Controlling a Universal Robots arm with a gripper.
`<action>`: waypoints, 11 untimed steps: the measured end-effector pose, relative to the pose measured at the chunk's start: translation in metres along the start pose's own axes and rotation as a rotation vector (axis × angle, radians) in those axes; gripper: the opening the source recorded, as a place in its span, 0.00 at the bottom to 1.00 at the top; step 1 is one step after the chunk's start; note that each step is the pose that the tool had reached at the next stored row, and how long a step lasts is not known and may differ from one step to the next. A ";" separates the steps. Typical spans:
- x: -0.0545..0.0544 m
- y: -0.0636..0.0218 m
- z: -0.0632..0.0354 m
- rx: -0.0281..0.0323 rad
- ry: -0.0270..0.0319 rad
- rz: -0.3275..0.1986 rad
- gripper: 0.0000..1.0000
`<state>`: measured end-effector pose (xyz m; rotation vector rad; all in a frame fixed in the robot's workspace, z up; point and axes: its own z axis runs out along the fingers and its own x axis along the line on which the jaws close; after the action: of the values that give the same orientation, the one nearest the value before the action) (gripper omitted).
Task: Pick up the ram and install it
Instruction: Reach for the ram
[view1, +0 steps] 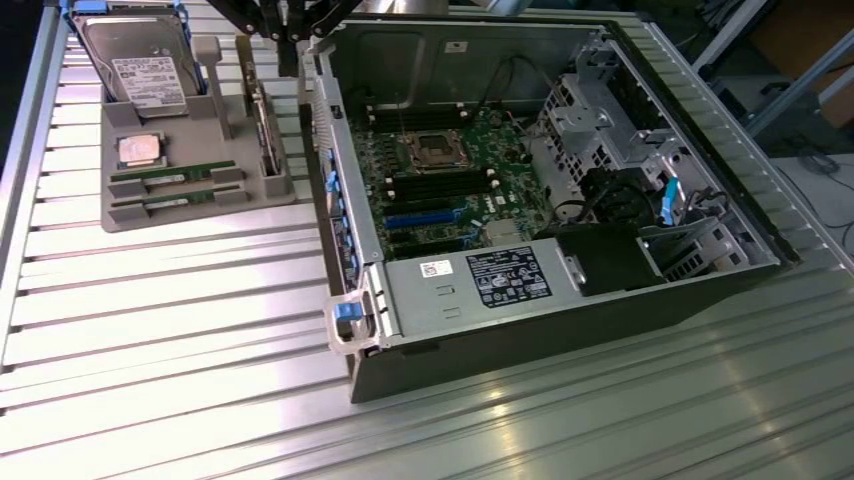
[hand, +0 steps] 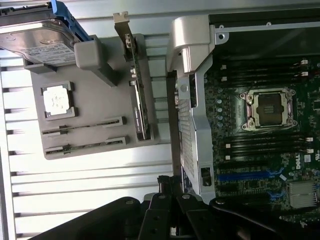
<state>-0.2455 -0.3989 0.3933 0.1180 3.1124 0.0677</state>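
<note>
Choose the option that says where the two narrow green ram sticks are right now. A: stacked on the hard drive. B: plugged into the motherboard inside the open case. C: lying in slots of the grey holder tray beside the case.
C: the narrow green ram sticks lie side by side in the grey holder tray, next to the square silver-topped processor chip.

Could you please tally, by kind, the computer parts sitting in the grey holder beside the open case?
Hard drive: 1
Processor chip: 1
RAM sticks: 2
Expansion card: 1
Total: 5
</note>
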 end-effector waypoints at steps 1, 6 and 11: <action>0.000 0.0000 -0.0001 0.0001 0.0001 0.000 0.10; 0.002 -0.0002 -0.0001 0.0001 0.0001 0.000 0.10; 0.006 -0.0005 -0.0002 0.0000 0.0000 0.000 0.10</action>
<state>-0.2516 -0.3989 0.3933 0.1180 3.1124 0.0676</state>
